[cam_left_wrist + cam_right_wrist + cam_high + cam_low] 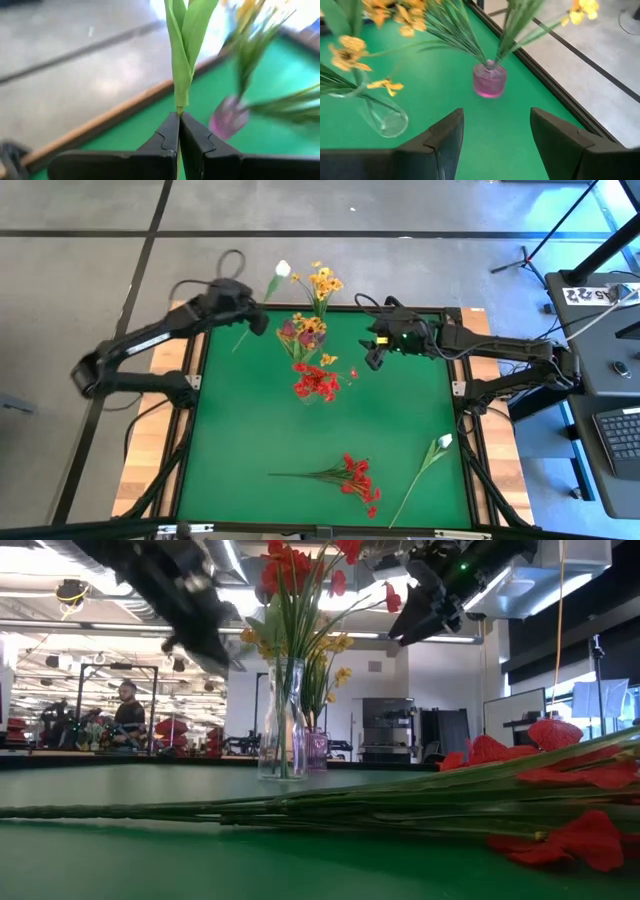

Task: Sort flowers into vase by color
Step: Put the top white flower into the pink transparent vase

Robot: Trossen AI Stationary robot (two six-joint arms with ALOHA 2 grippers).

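Your left gripper [258, 320] pinches a white-bud flower [283, 269] beside the clear glass vase [281, 720]; right gripper [374, 352] stands part open. Red spray [355, 476] and white bud [444, 442] remain unsorted.

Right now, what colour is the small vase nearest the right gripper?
Pink, translucent; the right wrist view shows it best.

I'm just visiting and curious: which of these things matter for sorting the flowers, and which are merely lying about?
Part of the job:
- white bud, stem pinched in left gripper
- red spray on the table
- second white bud
- clear vase
- pink vase

Just about:
- keyboard
- person in the room behind
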